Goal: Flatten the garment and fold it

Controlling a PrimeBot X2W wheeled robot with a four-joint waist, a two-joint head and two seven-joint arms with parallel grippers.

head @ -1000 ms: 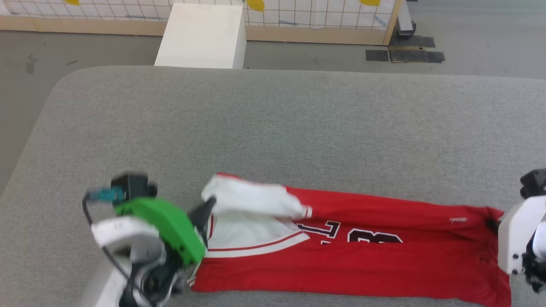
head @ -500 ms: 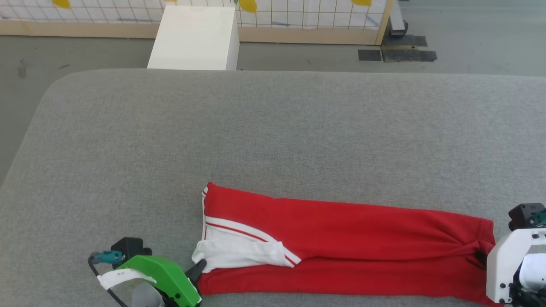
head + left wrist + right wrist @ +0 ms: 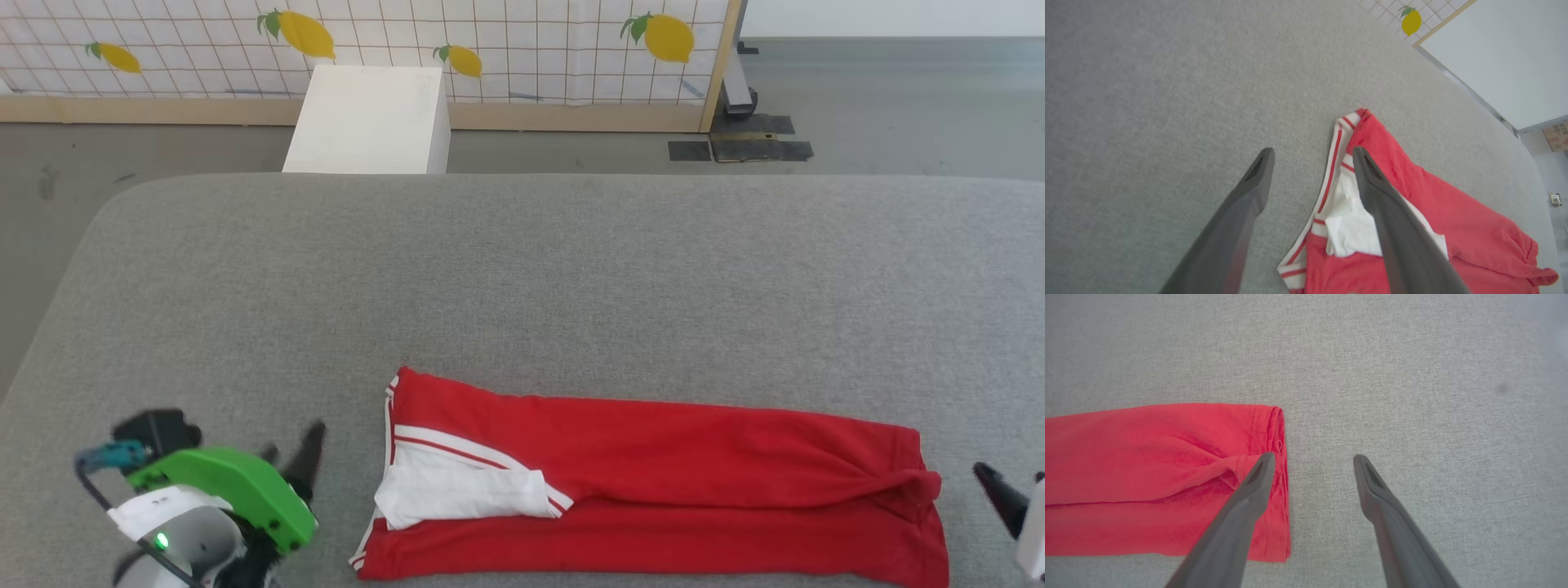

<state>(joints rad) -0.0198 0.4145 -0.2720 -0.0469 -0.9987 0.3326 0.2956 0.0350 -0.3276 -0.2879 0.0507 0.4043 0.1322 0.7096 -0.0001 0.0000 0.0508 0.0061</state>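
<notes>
so the shirt [image 3: 653, 490] runs sideways: left gripper [image 3: 1313, 152] just off one end, right gripper [image 3: 1313, 456] off the other, both spread wide, holding nothing

The left hand [image 3: 1312, 151] is spread wide, its two dark fingers [image 3: 1241, 212] well apart with nothing between them; a green housing [image 3: 237, 490] sits behind the fingers. The right hand [image 3: 1312, 457] is spread just as wide and empty. Each hand's fingers lean inward, toward the other hand.

Beyond the grey padded surface [image 3: 522, 269] stands a white box [image 3: 367, 118] before a lemon-printed grid panel [image 3: 522, 41].
</notes>
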